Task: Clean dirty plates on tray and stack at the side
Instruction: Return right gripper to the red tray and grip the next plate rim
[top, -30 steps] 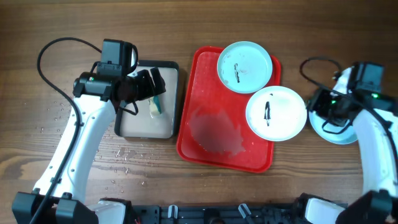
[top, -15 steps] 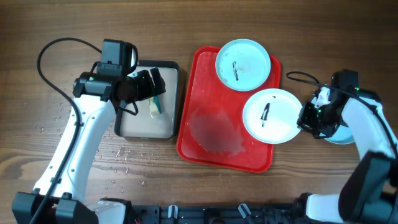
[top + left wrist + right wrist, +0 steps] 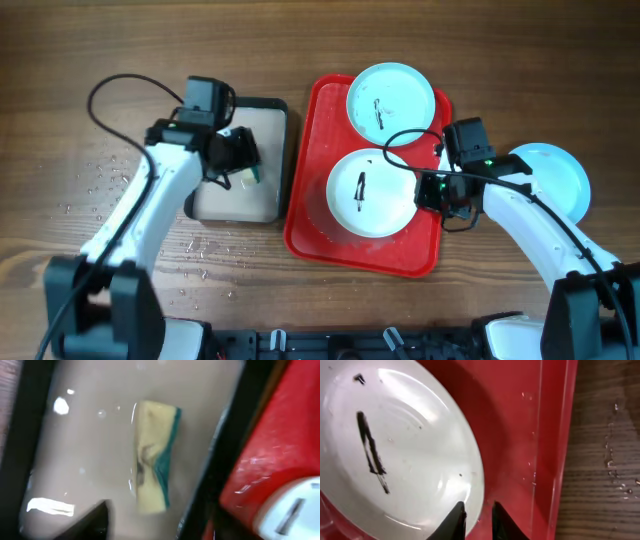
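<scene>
My left arm (image 3: 140,205) reaches up and inward from the table's near left corner, elbow bent, with the left gripper (image 3: 238,158) pointing down and to the right. Its wrist camera catches two dark fingertips (image 3: 96,519) at the lower edge, so I can tell the jaws stand well apart. My right arm (image 3: 535,220) comes in from the near right corner, forearm stretched leftward. At its end the right gripper (image 3: 430,190) has its two fingers (image 3: 456,519) drawn close together astride the rim of the white plate (image 3: 370,195).
</scene>
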### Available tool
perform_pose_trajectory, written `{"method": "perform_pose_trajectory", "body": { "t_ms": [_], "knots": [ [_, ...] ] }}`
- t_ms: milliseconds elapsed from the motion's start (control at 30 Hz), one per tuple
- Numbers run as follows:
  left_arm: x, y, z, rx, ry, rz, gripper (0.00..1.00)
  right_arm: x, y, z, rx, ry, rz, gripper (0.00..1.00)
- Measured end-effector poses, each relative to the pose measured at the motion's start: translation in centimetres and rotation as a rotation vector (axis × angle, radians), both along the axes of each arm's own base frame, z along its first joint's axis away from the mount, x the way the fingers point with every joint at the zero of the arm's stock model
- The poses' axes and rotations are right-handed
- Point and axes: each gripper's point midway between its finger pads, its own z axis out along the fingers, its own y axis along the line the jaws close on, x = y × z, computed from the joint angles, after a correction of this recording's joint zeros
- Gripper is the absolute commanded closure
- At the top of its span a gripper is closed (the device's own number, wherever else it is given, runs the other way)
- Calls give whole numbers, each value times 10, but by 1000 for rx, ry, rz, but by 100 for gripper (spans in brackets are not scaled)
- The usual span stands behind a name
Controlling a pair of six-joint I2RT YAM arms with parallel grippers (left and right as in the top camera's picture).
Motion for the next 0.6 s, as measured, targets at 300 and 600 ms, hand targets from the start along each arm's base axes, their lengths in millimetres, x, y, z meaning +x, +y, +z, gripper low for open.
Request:
{"method": "perform_pose_trajectory", "body": {
  "t_ms": [300, 600],
  "knots": [
    [-27, 41, -65, 263, 226, 96, 95, -8, -2, -1, -8, 34, 7, 81],
    [-5, 29, -31, 156, 98, 184, 73, -8, -2, -1, -8, 32, 14, 81]
  ]
}}
